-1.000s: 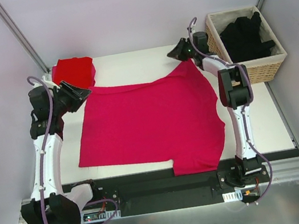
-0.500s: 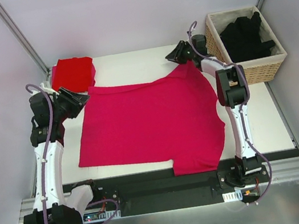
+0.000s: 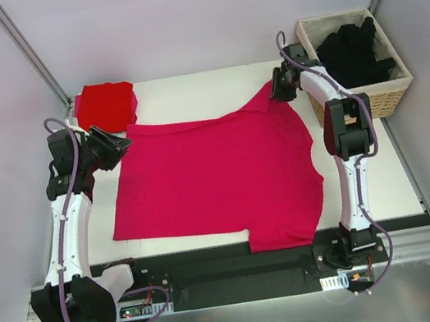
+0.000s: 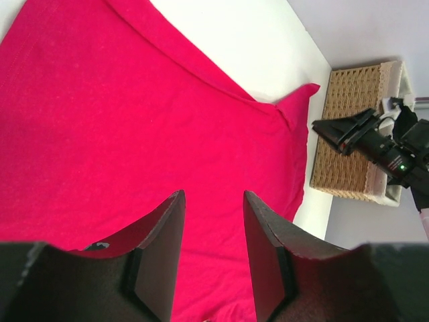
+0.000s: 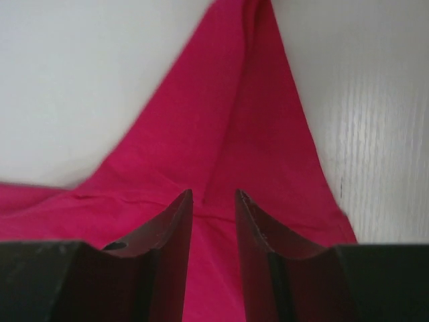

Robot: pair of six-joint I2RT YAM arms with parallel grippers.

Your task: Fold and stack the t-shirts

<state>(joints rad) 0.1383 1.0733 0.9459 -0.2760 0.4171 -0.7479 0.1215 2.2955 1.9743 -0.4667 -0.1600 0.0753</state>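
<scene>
A magenta-pink t-shirt (image 3: 218,177) lies spread flat on the white table (image 3: 186,91). A brighter red t-shirt (image 3: 105,105) sits folded at the far left corner. Black t-shirts (image 3: 354,49) fill the wicker basket (image 3: 371,100). My left gripper (image 3: 120,143) hovers at the pink shirt's left edge, open, with only cloth (image 4: 134,121) below its gap (image 4: 213,201). My right gripper (image 3: 276,88) is over the far right sleeve (image 5: 248,134), open (image 5: 213,194), with nothing between its fingers. The left wrist view also shows the right gripper (image 4: 342,131).
The wicker basket (image 4: 345,168) stands at the table's far right corner, close behind the right arm. Grey walls close in the table on three sides. Bare white tabletop (image 5: 100,80) shows beyond the sleeve.
My right gripper's jaws have widened and it has swung right toward the basket, leaving the sleeve on the table. The left arm has barely shifted.
</scene>
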